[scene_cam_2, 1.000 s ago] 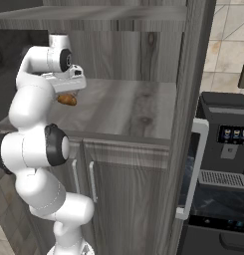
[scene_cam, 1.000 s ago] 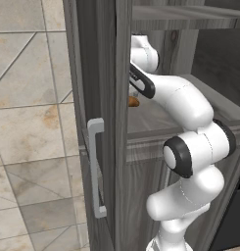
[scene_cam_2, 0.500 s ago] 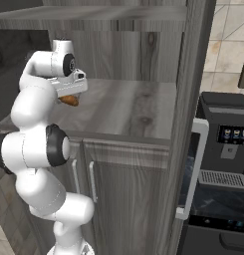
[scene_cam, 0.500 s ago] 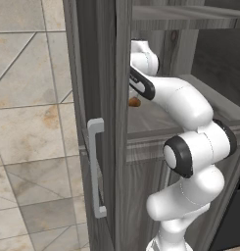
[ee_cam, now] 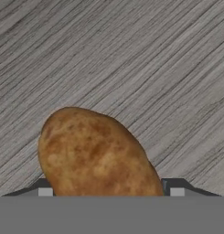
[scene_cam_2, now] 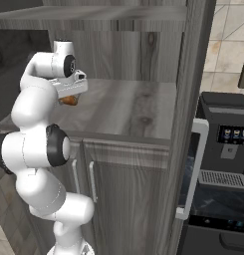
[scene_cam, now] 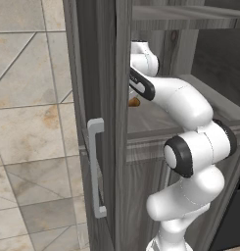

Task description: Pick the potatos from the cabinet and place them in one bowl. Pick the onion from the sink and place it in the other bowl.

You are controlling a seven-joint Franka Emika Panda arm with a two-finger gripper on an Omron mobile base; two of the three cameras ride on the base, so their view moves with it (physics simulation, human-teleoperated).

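Gripper low over a potato on the cabinet shelf

In the hand view an orange-brown potato fills the lower centre of the frame, lying on the grey wood-grain shelf between the two dark finger tips at the bottom edge; the gripper has one tip on each side of it, but whether the jaws actually press on it cannot be told. In the right base view, at the upper left, the potato peeks out just under the hand inside the open cabinet. A dark coffee machine stands at the right edge.
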